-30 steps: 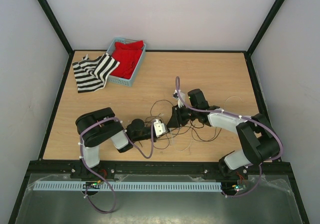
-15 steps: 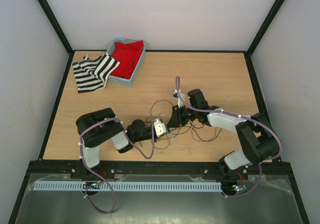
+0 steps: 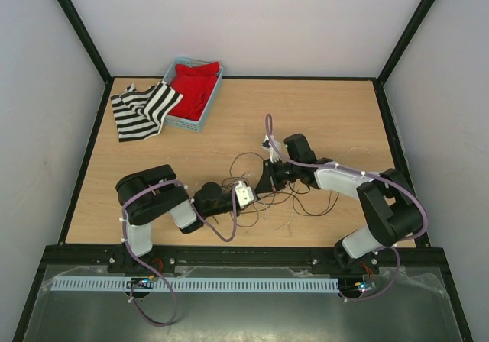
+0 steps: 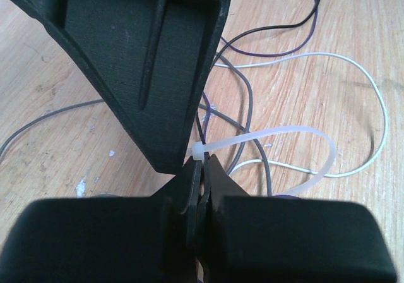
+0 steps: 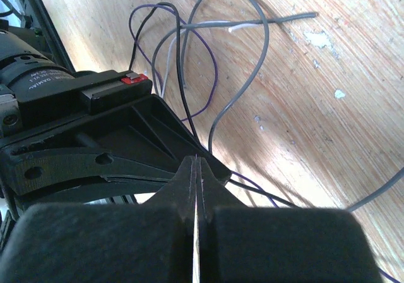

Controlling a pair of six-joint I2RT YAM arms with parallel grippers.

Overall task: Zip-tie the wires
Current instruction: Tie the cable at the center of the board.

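The wires (image 3: 309, 202) curl in thin dark and pale loops on the wooden table (image 3: 336, 113) between the two arms. My left gripper (image 4: 202, 160) is shut on the zip tie (image 4: 315, 139), whose white head sits right at its tips. The strip bows out to the right in a loop around a grey wire (image 4: 250, 103). My right gripper (image 5: 196, 162) is shut tip to tip against the left one, with nothing seen between its pads. In the top view both grippers meet near the left gripper (image 3: 257, 196).
A blue basket (image 3: 186, 122) holding a red cloth (image 3: 195, 86) stands at the back left, with a striped black-and-white cloth (image 3: 141, 111) beside it. Purple arm cables (image 3: 269, 132) arch over the right arm. Black frame rails edge the table.
My right gripper has closed from part open to shut and edged slightly left toward the left gripper. The left arm has stayed still.
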